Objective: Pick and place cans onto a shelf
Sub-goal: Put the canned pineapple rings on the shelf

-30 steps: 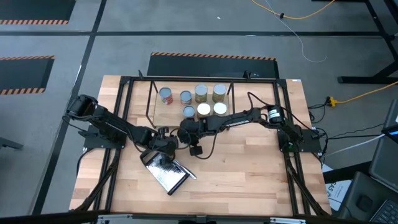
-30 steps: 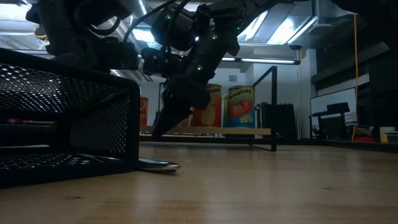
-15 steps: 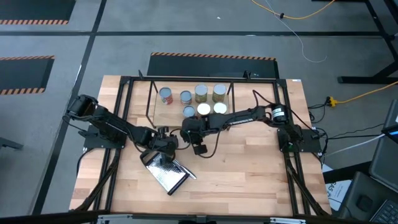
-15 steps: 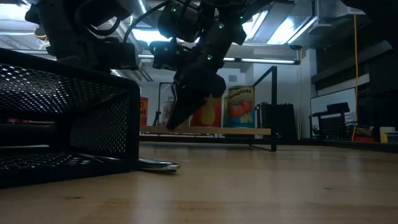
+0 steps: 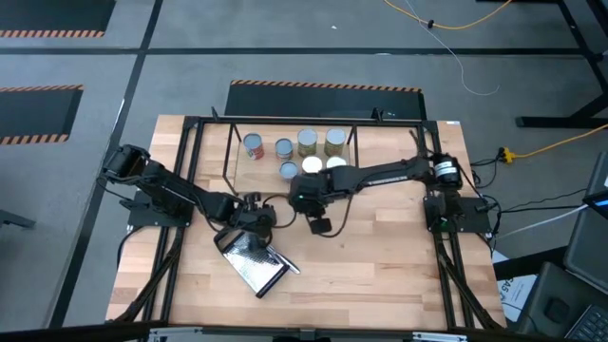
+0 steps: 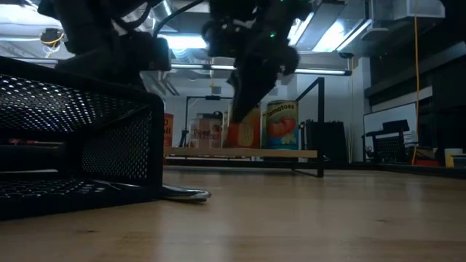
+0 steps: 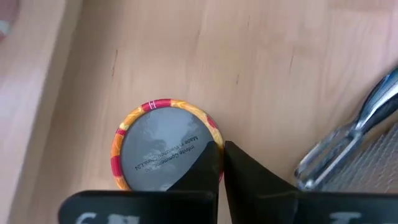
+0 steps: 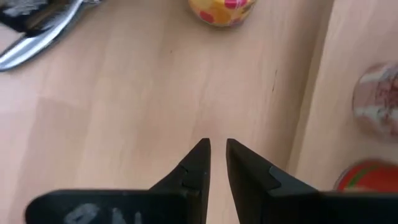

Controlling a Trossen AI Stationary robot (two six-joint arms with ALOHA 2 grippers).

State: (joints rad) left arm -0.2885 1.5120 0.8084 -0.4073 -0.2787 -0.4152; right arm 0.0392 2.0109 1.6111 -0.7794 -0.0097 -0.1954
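A can (image 7: 163,148) with a grey top and a yellow-and-red label stands upright on the table. My left gripper (image 7: 221,147) is shut right at its rim; in the high view this gripper (image 5: 255,215) hides the can. Several cans (image 5: 307,142) stand on the shelf (image 5: 229,152), on its wooden board (image 6: 240,153). My right gripper (image 8: 215,145) hangs above bare table in front of the shelf, its fingers a narrow gap apart with nothing between them. In the high view it is near the middle (image 5: 310,197). My left gripper has its shut fingertips at the can's rim (image 7: 211,138), on the side toward the basket, slanting down from above. Nothing shows between the fingers. I cannot tell whether they touch the rim. The can stands upright on the table.
A hollow black mesh basket (image 5: 255,264) lies on its side near my left gripper, a shiny metal utensil sticking out of it close to the can. In the low view its mesh (image 6: 73,145) fills the left. A black frame (image 5: 190,161) edges the table. Bare wood lies at the front right.
My right gripper has risen and gone toward the table's right edge, away from my left gripper. The cans on the shelf have kept their places.
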